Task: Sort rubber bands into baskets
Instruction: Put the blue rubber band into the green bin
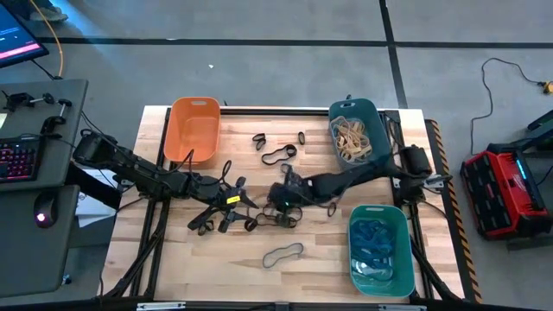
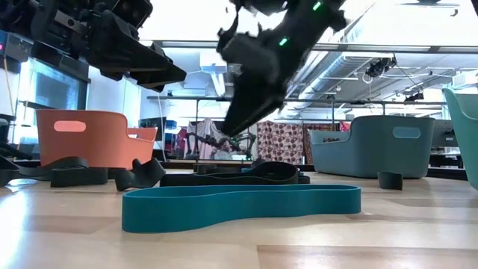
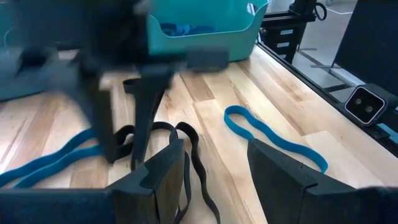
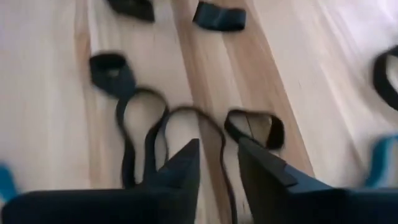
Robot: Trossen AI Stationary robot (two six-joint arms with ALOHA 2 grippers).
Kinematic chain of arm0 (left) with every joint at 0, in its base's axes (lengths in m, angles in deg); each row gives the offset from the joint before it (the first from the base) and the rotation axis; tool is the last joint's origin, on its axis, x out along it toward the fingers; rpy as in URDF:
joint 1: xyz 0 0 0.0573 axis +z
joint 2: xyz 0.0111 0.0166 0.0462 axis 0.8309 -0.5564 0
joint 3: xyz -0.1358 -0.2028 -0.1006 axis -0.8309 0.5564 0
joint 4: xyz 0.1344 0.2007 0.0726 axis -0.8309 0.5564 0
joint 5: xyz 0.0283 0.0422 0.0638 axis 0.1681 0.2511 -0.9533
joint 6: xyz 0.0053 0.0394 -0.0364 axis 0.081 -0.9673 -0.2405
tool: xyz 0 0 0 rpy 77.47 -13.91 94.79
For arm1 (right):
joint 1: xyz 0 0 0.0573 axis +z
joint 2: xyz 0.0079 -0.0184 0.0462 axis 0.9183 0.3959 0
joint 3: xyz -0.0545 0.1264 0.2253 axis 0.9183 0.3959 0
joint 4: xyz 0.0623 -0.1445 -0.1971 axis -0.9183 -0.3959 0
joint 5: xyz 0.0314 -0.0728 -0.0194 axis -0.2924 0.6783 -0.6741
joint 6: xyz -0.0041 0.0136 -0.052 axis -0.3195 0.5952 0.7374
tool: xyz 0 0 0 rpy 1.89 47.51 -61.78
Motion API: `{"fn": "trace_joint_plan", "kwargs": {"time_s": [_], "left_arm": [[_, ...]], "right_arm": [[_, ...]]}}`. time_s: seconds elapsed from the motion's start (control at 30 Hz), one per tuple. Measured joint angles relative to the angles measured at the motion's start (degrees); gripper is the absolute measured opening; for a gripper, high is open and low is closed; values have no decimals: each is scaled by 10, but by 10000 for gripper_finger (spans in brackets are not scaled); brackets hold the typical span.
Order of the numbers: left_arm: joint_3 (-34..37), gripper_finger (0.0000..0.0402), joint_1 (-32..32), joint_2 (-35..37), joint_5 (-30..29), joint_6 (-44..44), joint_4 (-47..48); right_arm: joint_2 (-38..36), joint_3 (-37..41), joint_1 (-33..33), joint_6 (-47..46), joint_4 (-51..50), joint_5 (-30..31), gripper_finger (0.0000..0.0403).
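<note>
Several black rubber bands (image 1: 276, 155) lie flat on the wooden table's middle. A blue band (image 2: 239, 203) lies flat near the front edge. My left gripper (image 3: 214, 168) is open and empty, hovering over a black band (image 3: 193, 155) left of centre (image 1: 235, 204). My right gripper (image 4: 217, 163) is narrowly open, pointing down just above a long black band (image 4: 149, 130) and a small black loop (image 4: 255, 127). In the low view its fingertips (image 2: 233, 128) stand clear of the table. The orange basket (image 1: 194, 128), the dark teal basket (image 1: 359, 112) with tan bands and the lighter basket (image 1: 380, 220) with blue bands stand at the table's edges.
The two grippers stand close together at the table's middle (image 1: 259, 206). Black bands lie scattered around them (image 1: 203, 225). Bare wood lies toward the near left corner (image 1: 173, 259). A keyboard and mouse sit on a side desk (image 1: 26, 160) to the left.
</note>
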Motion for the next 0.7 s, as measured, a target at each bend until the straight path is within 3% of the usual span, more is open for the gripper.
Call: {"fn": "trace_joint_plan", "kwargs": {"time_s": [0.13,0.23,0.43,0.7], "left_arm": [[0,170,0,0,-1,1,8],[0,170,0,0,-1,1,8],[0,170,1,0,-2,-8,8],[0,170,1,0,-1,-11,-2]], "right_arm": [[-34,0,48,-34,-84,56,39],[-41,0,84,-77,-124,58,7],[-42,1,153,-152,-116,-27,25],[-28,1,202,-256,-116,-31,56]]}}
